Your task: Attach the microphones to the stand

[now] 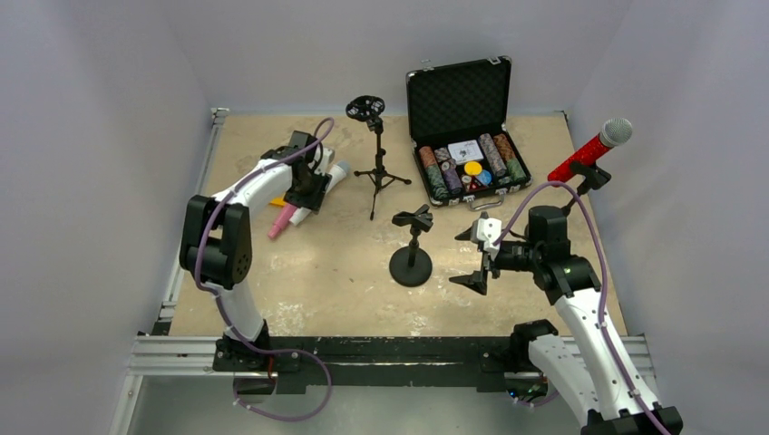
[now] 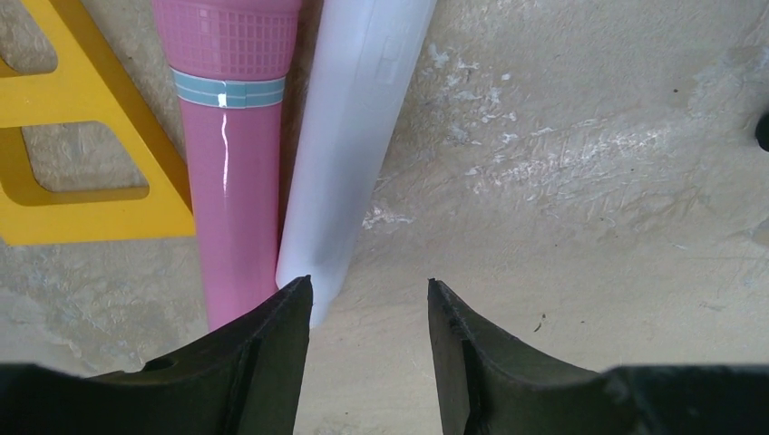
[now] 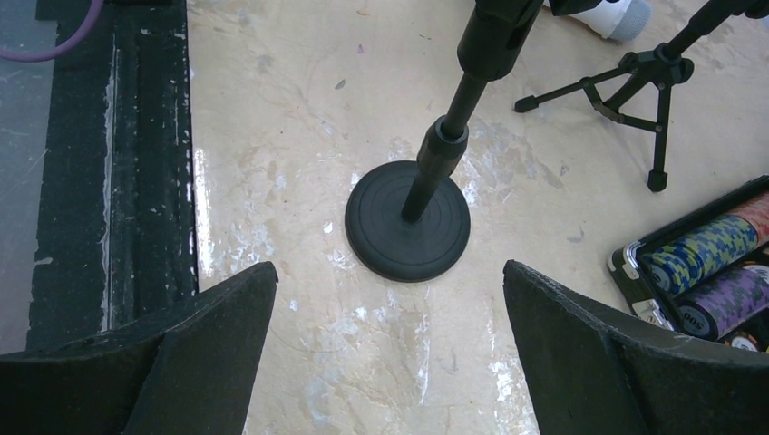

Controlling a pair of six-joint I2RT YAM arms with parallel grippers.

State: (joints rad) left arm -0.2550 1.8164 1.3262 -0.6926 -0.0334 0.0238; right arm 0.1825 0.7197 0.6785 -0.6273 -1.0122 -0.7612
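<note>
The pink microphone (image 1: 280, 221) and the white microphone (image 1: 335, 174) lie side by side on the table at the back left. My left gripper (image 1: 304, 198) is open just above them. In the left wrist view the pink microphone (image 2: 231, 181) and the white microphone (image 2: 354, 136) run away from my left gripper (image 2: 367, 290), and the left fingertip overlaps the white one's near end. The glittery red microphone (image 1: 589, 149) sits tilted in a clip on a stand (image 1: 588, 178) at the right. My right gripper (image 1: 481, 258) is open and empty beside the round-base stand (image 1: 411, 263), which also shows in the right wrist view (image 3: 408, 222).
A tripod stand (image 1: 376, 172) with a round holder stands at the back centre. An open black case of poker chips (image 1: 467, 154) is behind the right arm. A yellow triangular piece (image 2: 82, 118) lies left of the pink microphone. Grey walls enclose the table.
</note>
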